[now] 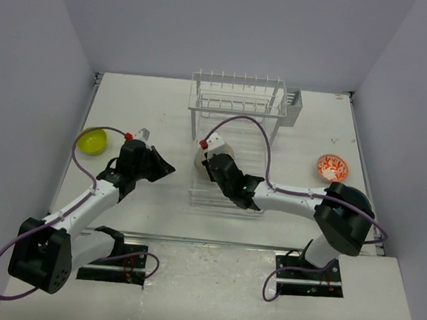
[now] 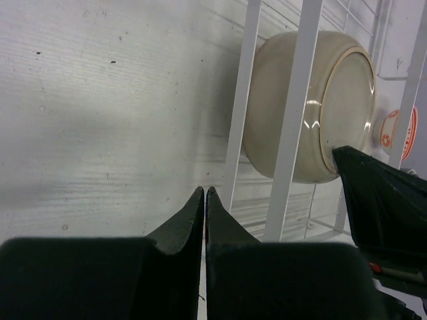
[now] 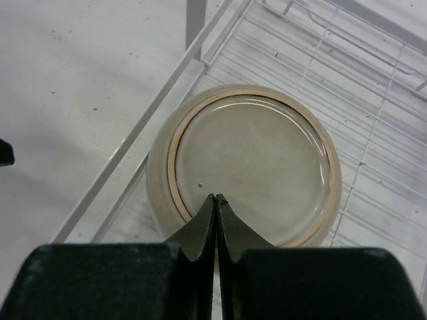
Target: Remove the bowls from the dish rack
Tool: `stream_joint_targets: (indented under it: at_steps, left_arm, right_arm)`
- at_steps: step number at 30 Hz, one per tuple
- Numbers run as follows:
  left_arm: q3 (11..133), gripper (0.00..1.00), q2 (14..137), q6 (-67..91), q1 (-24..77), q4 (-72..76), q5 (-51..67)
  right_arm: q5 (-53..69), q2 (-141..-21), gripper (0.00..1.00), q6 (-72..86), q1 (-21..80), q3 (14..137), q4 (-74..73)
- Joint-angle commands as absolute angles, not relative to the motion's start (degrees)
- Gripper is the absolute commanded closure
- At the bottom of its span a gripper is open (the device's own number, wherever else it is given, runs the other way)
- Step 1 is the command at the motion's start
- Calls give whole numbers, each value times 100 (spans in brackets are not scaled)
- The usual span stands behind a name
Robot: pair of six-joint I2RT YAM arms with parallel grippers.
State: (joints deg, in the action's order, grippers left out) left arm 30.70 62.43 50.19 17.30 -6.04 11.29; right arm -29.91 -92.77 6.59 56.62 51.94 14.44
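My right gripper [image 3: 215, 199] is pinched shut and empty, right over the bottom-up beige bowl [image 3: 267, 153] mid-frame on the dish rack [image 1: 237, 102] base. My left gripper [image 2: 204, 192] is shut too, farther off outside the rack.

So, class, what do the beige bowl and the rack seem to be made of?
Beige bowl: likely glazed ceramic, glossy; bright reflections, duller tan foot ring. Rack: probably white-coated metal wire, smooth; thin straight rods in a grid.
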Motion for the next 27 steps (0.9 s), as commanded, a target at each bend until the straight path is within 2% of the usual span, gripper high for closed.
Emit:
stream_joint_targets:
  at_steps: [1, 6, 16, 17, 18, 21, 26, 27]
  left_arm:
    - [3226, 100, 6003, 5036, 1687, -966, 1055]
    - [3392, 100, 5767, 5062, 1687, -1537, 1116]
    - [4218, 100, 5607, 5028, 1696, -2426, 1397]
    - [4280, 100, 5677, 4984, 1688, -2461, 1432]
    - [4341, 100, 5704, 4966, 1688, -2470, 1528]
    - [4473, 100, 5792, 4904, 1687, -2531, 1713]
    - [4509, 100, 5801, 4843, 1687, -2540, 2038]
    - [4509, 100, 5792, 4851, 1687, -2540, 2222]
  right_arm:
    - [-2778, -9308, 100, 1264, 6020, 4922, 133]
    - [-2785, -9308, 100, 1765, 6617, 5185, -588]
    - [-3180, -8526, 100, 2619, 6943, 5510, -1722]
    - [-3251, -8473, 97, 2567, 6952, 5546, -1757]
    - [-3322, -8377, 83, 2479, 6952, 5589, -1784]
    - [-3472, -8245, 66, 2330, 6943, 5888, -2003]
    - [-3525, -8086, 51, 2662, 6900, 6705, -2960]
    - [-3437, -8051, 44, 2976, 6873, 6837, -3162]
